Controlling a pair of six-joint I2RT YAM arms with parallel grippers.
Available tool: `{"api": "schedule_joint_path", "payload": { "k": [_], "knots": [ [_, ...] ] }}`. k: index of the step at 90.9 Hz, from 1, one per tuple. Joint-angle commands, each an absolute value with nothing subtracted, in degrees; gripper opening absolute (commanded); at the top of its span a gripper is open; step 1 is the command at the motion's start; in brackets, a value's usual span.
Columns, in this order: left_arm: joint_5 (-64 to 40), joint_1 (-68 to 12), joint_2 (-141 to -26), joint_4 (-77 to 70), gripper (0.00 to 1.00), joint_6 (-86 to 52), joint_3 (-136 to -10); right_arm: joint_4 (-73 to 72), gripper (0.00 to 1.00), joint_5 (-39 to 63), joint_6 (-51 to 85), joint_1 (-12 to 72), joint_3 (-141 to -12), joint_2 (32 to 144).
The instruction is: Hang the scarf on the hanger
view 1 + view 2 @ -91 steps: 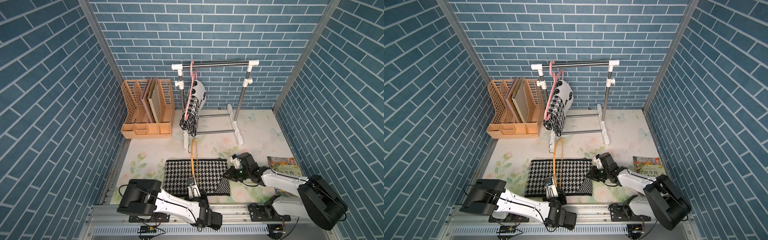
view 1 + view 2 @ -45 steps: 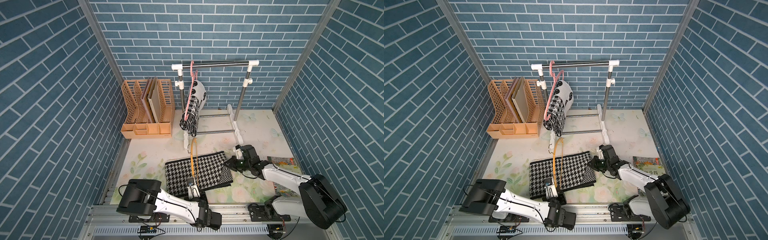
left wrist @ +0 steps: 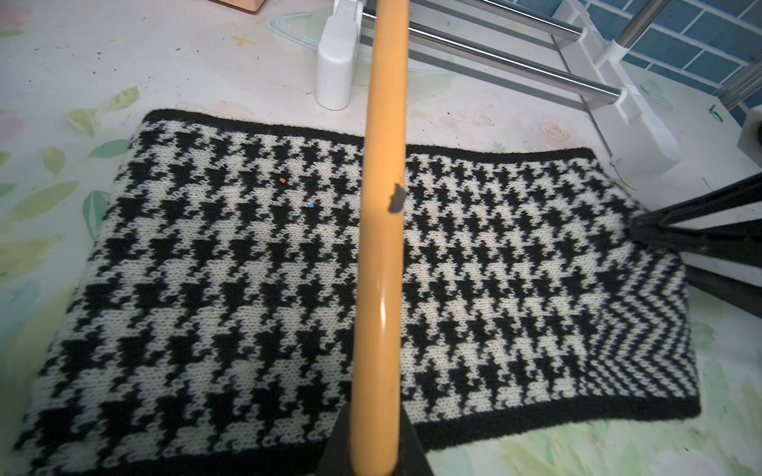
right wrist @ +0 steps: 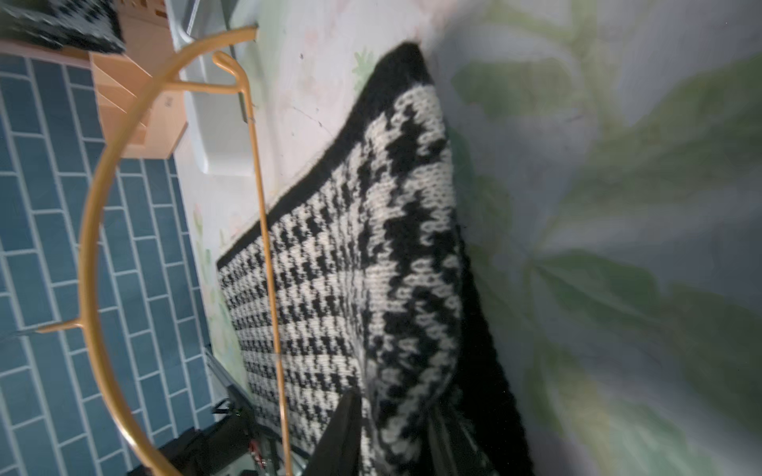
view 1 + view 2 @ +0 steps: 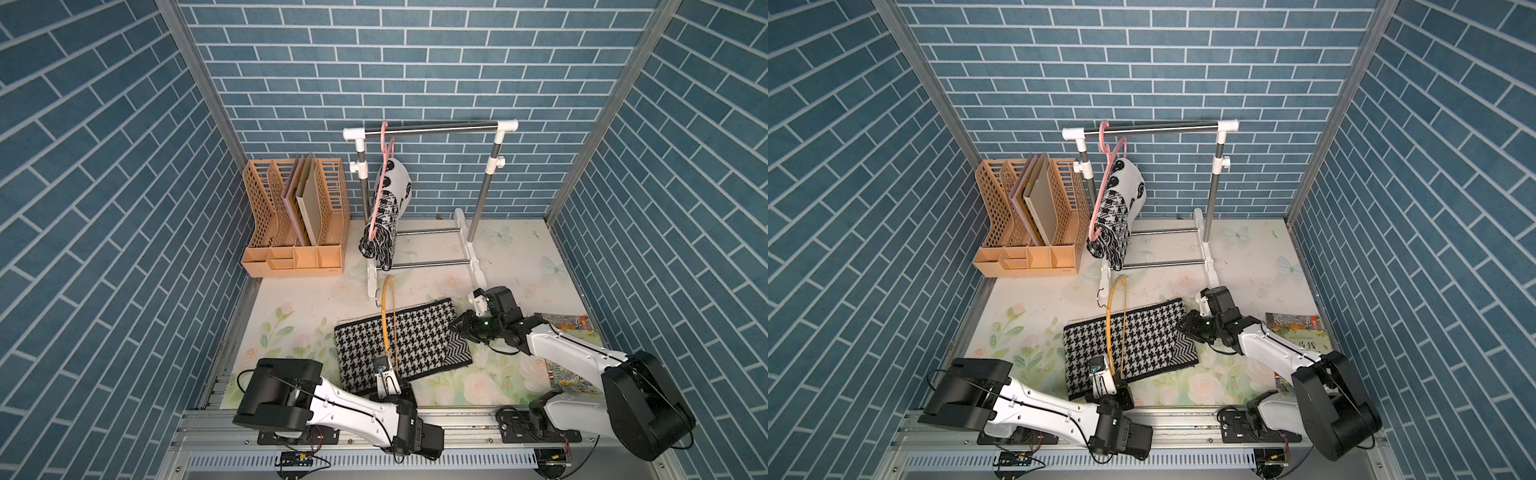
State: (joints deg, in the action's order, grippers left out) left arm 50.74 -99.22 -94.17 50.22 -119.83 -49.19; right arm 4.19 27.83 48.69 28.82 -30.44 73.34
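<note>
1 yellow hanger [image 3: 379, 247] sits pinched in the left fingers [image 3: 336, 457], above the houndstooth scarf [image 5: 415, 336] lying flat on the desk [image 5: 299, 307]; right fingers [image 4: 346, 437] straddle its edge, grip impossible to tell.

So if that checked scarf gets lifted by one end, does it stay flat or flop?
Probably flop: the scarf is soft knit, lying flat and humping up loosely at one end in the right wrist view. It looks thin, so likely light for its size. Pushed, it would probably bunch rather than slide whole, since the fuzzy knit looks grippy.
</note>
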Motion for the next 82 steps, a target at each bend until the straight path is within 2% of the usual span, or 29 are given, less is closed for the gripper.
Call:
{"api": "schedule_joint_path", "payload": {
  "k": [1,19,30,55,82],
  "knots": [
    [48.6,-137.7,-94.5,50.4,0.00,-147.6,-49.1,12.5,0.44,24.5,43.4,28.9,-31.0,74.5],
    [48.6,-137.7,-94.7,50.4,0.00,-147.8,-49.1,23.5,0.63,11.5,36.1,28.7,-35.4,71.9],
    [48.6,-137.6,-94.7,50.4,0.00,-148.0,-49.0,23.5,0.67,12.4,33.2,28.7,-37.0,69.0],
    [48.8,-137.6,-95.0,50.7,0.00,-149.1,-49.0,21.1,0.67,24.9,33.1,29.4,-35.6,77.5],
    [48.9,-137.6,-95.3,51.2,0.00,-150.0,-49.1,21.3,0.58,24.7,33.8,34.9,-36.5,86.8]
  ]
}}
